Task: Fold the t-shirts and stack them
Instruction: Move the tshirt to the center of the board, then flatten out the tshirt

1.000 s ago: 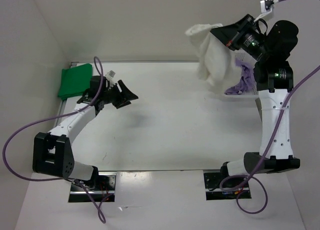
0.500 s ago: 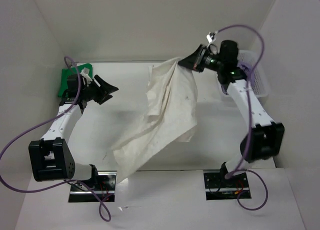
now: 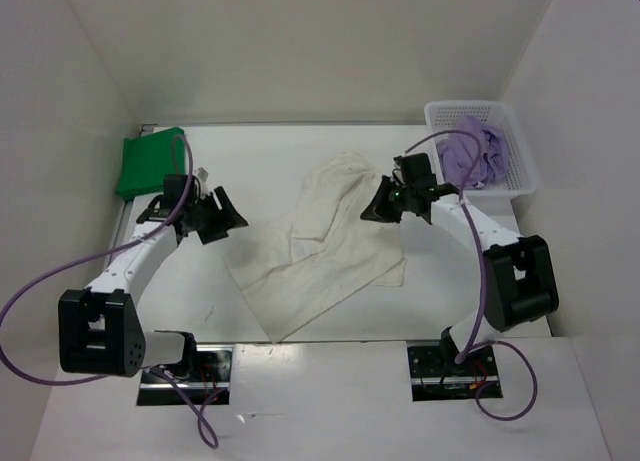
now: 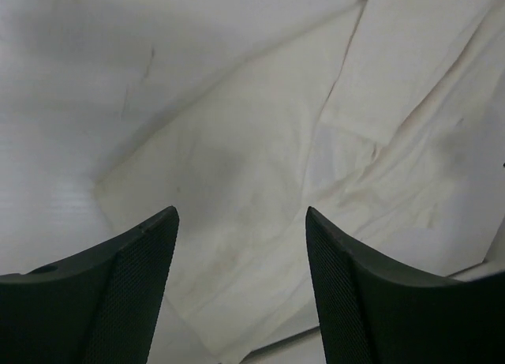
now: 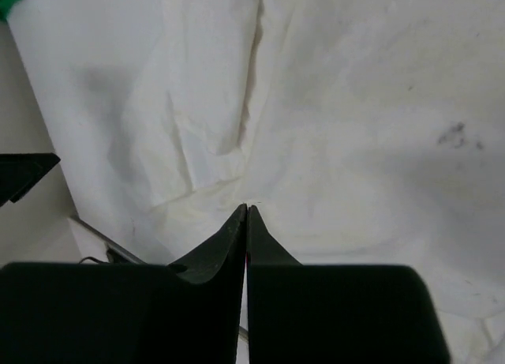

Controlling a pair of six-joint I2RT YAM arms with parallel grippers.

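Half a second earlier the white shirt hung in a long drape from the raised right gripper. It now lies spread on the middle of the table, rumpled, with a few creases and one layer folded over along its upper half. The right arm has come down low, and the basket at the far right corner shows in full, with the purple shirt bunched inside it. The left arm has swung away from the folded green shirt in the far left corner and in towards the white one.

The right arm reaches leftward from its base, elbow bent, with its gripper over the shirt's upper right part. Its fingers are pressed together to a point just above the cloth. No fold shows between them, though a thin pinch cannot be ruled out from this angle.

The left arm stretches forward and inward. The left gripper sits just beside the white shirt's left edge with its fingers part open and holding nothing. In the wrist view the shirt's left corner lies under the gap between them.
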